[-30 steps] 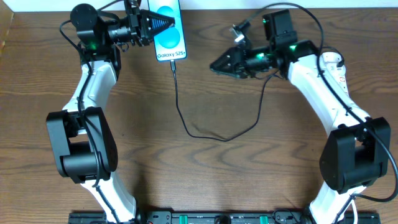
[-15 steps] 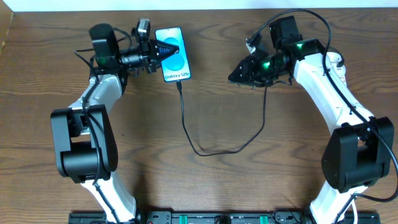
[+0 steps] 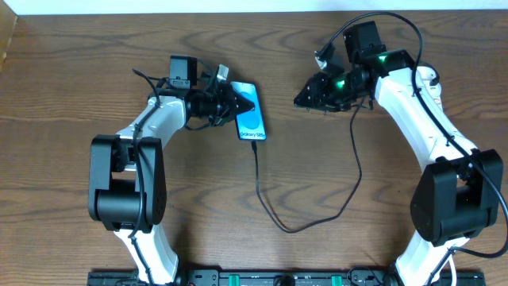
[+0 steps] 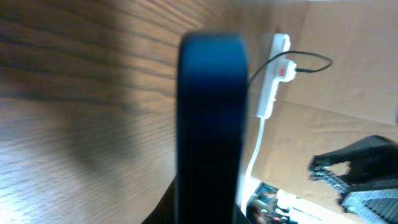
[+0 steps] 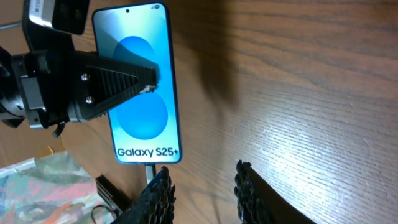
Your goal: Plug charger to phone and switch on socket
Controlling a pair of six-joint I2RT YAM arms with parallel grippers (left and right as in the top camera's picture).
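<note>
Wood-grain table (image 3: pixel 71 87) carries the work area, as I see it from the overhead view.

1. The phone (image 3: pixel 252 123) sits just left of table centre, toward the far edge. It is angled so that its "Galaxy S25" strip points down and to the right, and the blue screen is lit.
2. The left gripper (image 3: pixel 238 105) reaches in from the left and pinches the phone. In the right wrist view one finger lies flat across the screen. In the left wrist view the phone appears edge-on as a dark, blurred bar, and I read the jaws as pressed together on it.
3. The charger (image 3: pixel 255 151) has its connector tip seated in the phone's bottom edge. The cable runs down the table, loops to the right and climbs toward the right arm.
4. The right gripper (image 5: pixel 203 171) hovers to the right of the phone, well apart from it. Its jaws stand spread, with only bare wood showing between the fingers.
5. The socket (image 4: pixel 268 87) shows in the left wrist view and partly in the overhead view. It is a white strip with a red-marked switch, lying on the wood toward the table's right side, with a white cord trailing from it.
</note>
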